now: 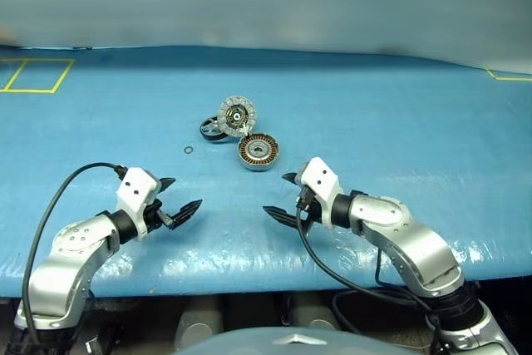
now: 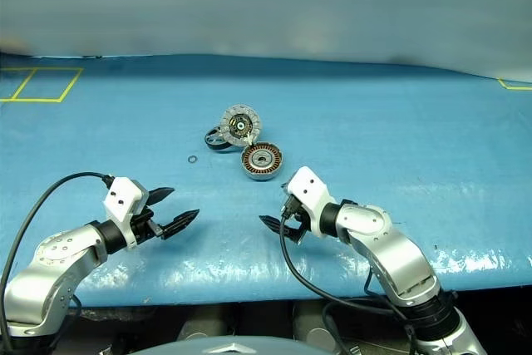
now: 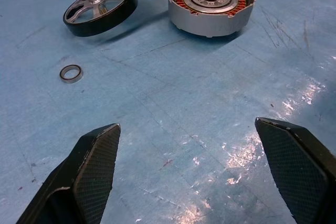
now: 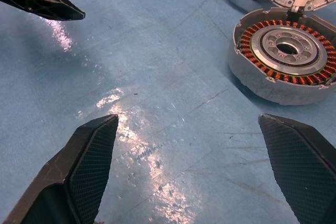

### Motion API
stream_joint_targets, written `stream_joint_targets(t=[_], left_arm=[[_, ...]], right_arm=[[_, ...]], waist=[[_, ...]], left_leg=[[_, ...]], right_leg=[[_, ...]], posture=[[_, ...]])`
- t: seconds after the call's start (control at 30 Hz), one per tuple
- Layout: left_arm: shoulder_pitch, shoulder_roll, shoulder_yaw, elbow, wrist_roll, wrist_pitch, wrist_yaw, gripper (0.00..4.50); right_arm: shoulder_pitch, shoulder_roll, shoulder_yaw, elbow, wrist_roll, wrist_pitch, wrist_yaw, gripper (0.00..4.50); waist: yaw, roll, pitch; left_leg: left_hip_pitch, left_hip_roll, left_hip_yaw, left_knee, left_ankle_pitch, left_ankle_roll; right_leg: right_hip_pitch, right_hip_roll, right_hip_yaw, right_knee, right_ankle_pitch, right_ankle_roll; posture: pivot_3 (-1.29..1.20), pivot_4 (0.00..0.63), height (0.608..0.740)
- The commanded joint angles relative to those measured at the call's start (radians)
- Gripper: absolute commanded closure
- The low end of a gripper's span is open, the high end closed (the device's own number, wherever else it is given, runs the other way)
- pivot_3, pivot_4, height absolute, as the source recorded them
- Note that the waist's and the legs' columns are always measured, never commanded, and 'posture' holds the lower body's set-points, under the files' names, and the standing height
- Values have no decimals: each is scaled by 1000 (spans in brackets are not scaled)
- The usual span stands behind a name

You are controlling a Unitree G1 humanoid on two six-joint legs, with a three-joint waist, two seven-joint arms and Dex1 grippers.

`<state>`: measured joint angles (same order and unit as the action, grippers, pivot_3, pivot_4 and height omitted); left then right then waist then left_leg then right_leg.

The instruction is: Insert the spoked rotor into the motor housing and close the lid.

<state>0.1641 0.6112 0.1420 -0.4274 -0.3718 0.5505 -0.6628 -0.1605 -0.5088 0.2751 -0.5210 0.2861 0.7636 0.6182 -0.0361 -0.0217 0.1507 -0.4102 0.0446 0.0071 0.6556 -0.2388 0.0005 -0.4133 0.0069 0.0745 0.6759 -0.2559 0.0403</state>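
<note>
Both sets of jaws stand wide apart and hold nothing. The left gripper (image 1: 179, 199) hovers low over the blue table (image 1: 399, 122) near its front edge, its two black fingers (image 3: 92, 169) spread with bare tabletop between them and aimed toward the middle of the table. The right gripper (image 1: 284, 197) hangs opposite it on the other side, likewise spread, its checkered black fingertips (image 4: 92, 161) framing bare blue surface, with the tips of the left gripper visible across from it in the right wrist view. Farther out, between and beyond the two grippers, sits the motor housing (image 1: 258, 151), a short grey cylinder lying flat with its ring of copper-brown windings and silver centre facing up; it is nearer the right gripper than the left. Just behind it the lid (image 1: 237, 115) is propped up at a tilt, its patterned face with the dark hub toward the robot, its lower edge touching or just over the housing's far rim. To the lid's left, partly behind it, the spoked rotor (image 1: 213, 129) lies on the table, a black ring with silvery spokes. A small metal ring (image 1: 189, 151) lies alone on the table to the left of the housing, apart from the rest.
</note>
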Motion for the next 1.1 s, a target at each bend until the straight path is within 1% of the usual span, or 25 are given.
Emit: stream_joint_targets(t=[0.03, 0.23, 0.33, 0.47, 0.57, 0.63, 0.7, 0.8, 0.87, 1.1], left_arm=[[1, 7, 6, -17, -2, -1, 3, 36], [1, 8, 0, -15, 1, 8, 9, 36], [-4, 4, -8, -12, 1, 10, 8, 36], [-20, -3, -22, -2, 3, -4, 5, 36], [-25, -9, -34, 3, 8, -24, 4, 36], [-20, -14, -40, 1, 15, -42, 5, 36], [-10, -19, -49, -1, 34, -71, 8, 36], [16, -26, -71, 1, 109, -165, 37, 36], [36, -30, -85, 4, 146, -215, 49, 36], [80, -62, -94, -10, 131, -227, 46, 36]], right_arm=[[-19, -5, 0, -15, 0, -22, 12, 0], [-42, 2, 5, -4, -6, -9, 9, 0], [-106, 2, 30, 16, -32, 23, -2, 0], [-268, 0, 89, 93, -57, 81, 32, 0], [-392, -8, 169, 174, -105, 97, 67, 0], [-480, 14, 209, 255, -130, 104, 85, 0], [-557, 43, 242, 350, -160, 84, 97, 0], [-648, 87, 293, 504, -217, 25, 117, 0], [-678, 112, 311, 577, -245, -10, 129, 0], [-697, 166, 345, 717, -314, -83, 169, 0]], waist=[[0, 0, 0], [0, 0, 0], [-2, 0, 0], [-2, 1, 0], [-1, 1, 0], [-1, 1, 0], [-2, 1, 0], [-2, 1, 0], [0, 1, 0], [-1, 1, 1]], left_leg=[[0, 0, 0, 0, 0, 0], [0, 0, 0, 0, 0, 0], [0, 0, 0, 0, 0, 0], [0, 0, 0, 2, 0, 0], [0, 0, 0, 3, 0, 0], [0, 0, 0, 2, 0, 0], [-1, 0, 0, 2, 0, 0], [-1, 0, 0, 1, 0, 0], [-1, 0, 0, 0, 0, 0], [-3, 0, -1, -1, 0, 0]], right_leg=[[0, 0, 0, 0, 0, 0], [0, 0, 0, 0, 0, 0], [0, 0, 0, 0, 0, 0], [0, 0, 0, 1, 1, 0], [0, 0, -1, 1, 1, -1], [0, 0, -1, 1, 1, -1], [-1, 0, -2, 1, 4, -5], [-2, 0, -2, 1, 5, -4], [-2, 0, -3, 1, 5, -4], [-3, -2, -4, 1, 5, -4]], posture=[[0, 150, 740], [0, 150, 740], [0, 150, 740], [0, 150, 740], [0, 150, 740], [0, 150, 740], [0, 150, 740], [0, 150, 740], [0, 150, 740], [0, 150, 740]])
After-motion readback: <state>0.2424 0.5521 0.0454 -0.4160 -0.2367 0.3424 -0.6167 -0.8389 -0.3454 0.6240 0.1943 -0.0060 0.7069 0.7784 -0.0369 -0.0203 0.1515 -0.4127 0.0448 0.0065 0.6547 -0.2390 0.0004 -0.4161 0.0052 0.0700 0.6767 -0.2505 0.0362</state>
